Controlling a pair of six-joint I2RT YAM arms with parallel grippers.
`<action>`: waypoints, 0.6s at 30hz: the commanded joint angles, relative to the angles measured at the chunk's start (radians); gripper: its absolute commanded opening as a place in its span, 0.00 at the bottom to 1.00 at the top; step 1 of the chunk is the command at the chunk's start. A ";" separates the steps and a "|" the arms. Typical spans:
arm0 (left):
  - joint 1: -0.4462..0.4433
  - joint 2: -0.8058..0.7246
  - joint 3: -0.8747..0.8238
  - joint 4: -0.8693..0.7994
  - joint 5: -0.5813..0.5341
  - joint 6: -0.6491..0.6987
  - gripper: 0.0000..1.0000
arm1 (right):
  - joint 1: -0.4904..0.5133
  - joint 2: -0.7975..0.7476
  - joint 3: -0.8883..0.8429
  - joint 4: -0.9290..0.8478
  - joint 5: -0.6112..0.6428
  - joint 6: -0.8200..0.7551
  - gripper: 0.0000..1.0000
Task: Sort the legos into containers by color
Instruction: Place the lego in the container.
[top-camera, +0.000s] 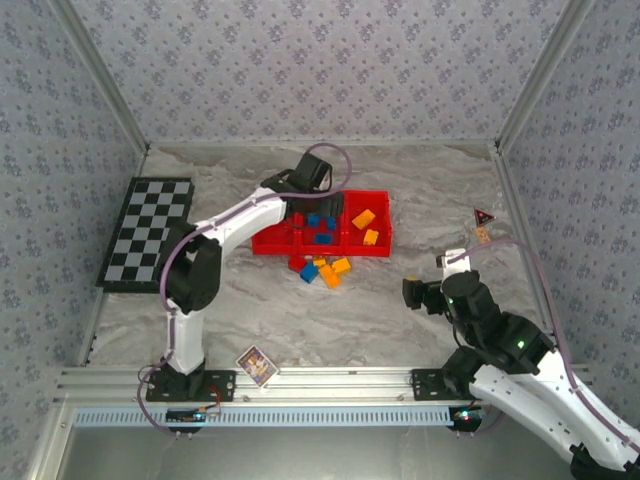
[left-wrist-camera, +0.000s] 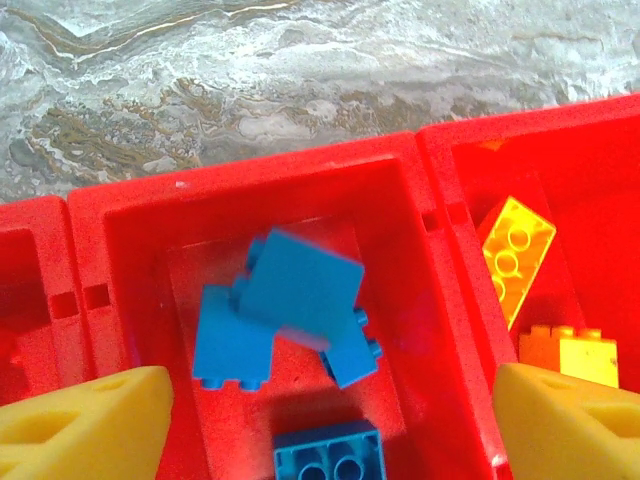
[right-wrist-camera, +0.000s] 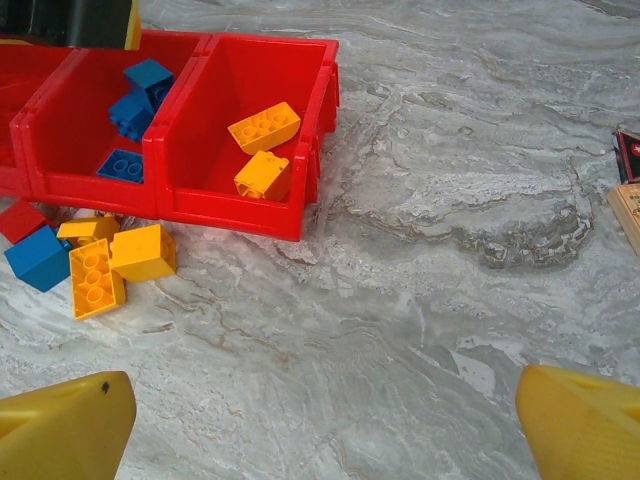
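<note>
Legos (left-wrist-camera: 300, 290) blue, in middle container (left-wrist-camera: 250, 185) | picture card (top-camera: 257, 365) print unreadable

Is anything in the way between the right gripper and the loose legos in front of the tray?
Nothing visible: only marbled table lies between the open right gripper and the loose legos by the tray's front wall.

Red tray (right-wrist-camera: 230, 212), blue and yellow legos (right-wrist-camera: 140, 250)

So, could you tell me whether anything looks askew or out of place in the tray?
Only slightly: in the middle compartment one blue brick sits tilted on top of other blue bricks instead of lying flat. Nothing looks spilled or damaged there.
</note>
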 joint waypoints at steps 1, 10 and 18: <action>-0.003 -0.103 -0.041 0.024 0.006 0.051 0.92 | 0.007 -0.012 0.000 -0.009 0.026 0.016 1.00; -0.041 -0.363 -0.276 0.033 -0.050 0.033 1.00 | 0.010 -0.009 -0.001 -0.009 0.029 0.016 1.00; -0.208 -0.482 -0.456 0.004 -0.164 -0.027 1.00 | 0.012 -0.008 -0.001 -0.010 0.030 0.016 1.00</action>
